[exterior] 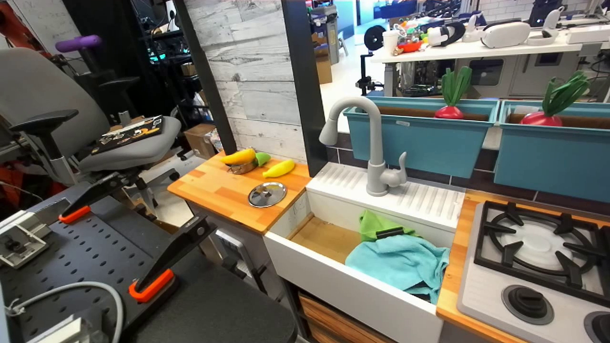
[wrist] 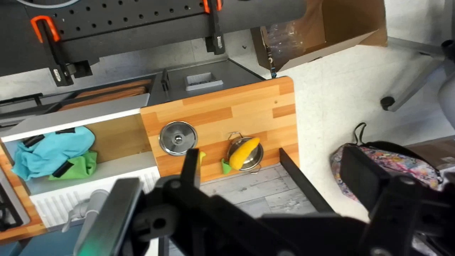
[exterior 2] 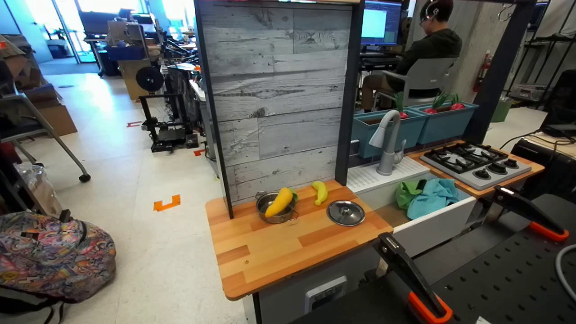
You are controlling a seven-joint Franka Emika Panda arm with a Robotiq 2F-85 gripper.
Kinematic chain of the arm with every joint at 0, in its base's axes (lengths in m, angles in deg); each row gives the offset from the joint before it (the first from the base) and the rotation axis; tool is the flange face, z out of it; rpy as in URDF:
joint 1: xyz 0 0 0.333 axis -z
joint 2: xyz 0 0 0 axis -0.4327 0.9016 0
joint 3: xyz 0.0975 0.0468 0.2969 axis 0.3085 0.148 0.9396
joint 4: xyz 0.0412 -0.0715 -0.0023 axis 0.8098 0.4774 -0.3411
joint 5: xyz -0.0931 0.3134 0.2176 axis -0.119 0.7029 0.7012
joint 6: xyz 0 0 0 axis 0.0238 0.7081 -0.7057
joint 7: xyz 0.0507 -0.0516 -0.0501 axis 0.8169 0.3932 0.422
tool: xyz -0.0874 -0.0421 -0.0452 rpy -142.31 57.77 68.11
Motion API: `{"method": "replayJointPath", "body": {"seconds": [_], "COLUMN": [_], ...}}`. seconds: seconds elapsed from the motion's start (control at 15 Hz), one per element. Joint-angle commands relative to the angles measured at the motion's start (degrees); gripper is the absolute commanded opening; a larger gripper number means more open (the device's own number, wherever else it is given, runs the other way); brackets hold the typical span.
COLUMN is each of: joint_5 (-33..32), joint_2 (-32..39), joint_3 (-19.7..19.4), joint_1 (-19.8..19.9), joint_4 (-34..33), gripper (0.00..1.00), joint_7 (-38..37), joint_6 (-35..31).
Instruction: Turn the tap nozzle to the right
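At the back of the sink (exterior: 352, 291) stood the grey tap nozzle (exterior: 376, 138), its tip turned toward the black post (exterior: 304, 85). The gripper (wrist: 274, 170) had its fingers spread wide and held nothing. It seemed best to push the tip gently and slowly away from the post, and not to touch the little lever (exterior: 394, 177). Blue planters (exterior: 419, 138) sat just behind, and might get bumped. Cloths (exterior: 400, 259) lay in the sink.
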Motion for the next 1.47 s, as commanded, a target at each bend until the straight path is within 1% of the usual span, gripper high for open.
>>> {"method": "replayJointPath", "body": {"seconds": [0.0, 0.13, 0.27, 0.53, 0.67, 0.73, 0.93, 1.4], "joint_5": [-0.25, -1.18, -0.73, 0.51, 1.88, 0.05, 0.41, 0.43], "joint_2": [6.89, 10.94, 15.85, 24.23, 27.14, 24.05, 26.82, 26.95], "joint_3": [-2.87, -3.76, -5.40, -8.08, -8.92, -8.35, -8.66, -8.66], "joint_1": [1.92, 3.58, 4.65, 5.56, 5.33, 5.28, 5.35, 5.35], "joint_4": [4.02, 6.43, 7.36, 5.98, 5.31, 6.83, 5.84, 5.50], "gripper": [1.00, 1.00, 1.00, 1.00, 1.00, 1.00, 1.00, 1.00], "joint_7": [2.31, 1.70, 1.63, 2.21, 2.90, 1.35, 1.48, 1.48], "joint_6": [-9.08, -15.51, -20.48, -26.00, -27.05, -25.51, -26.03, -26.03]}}
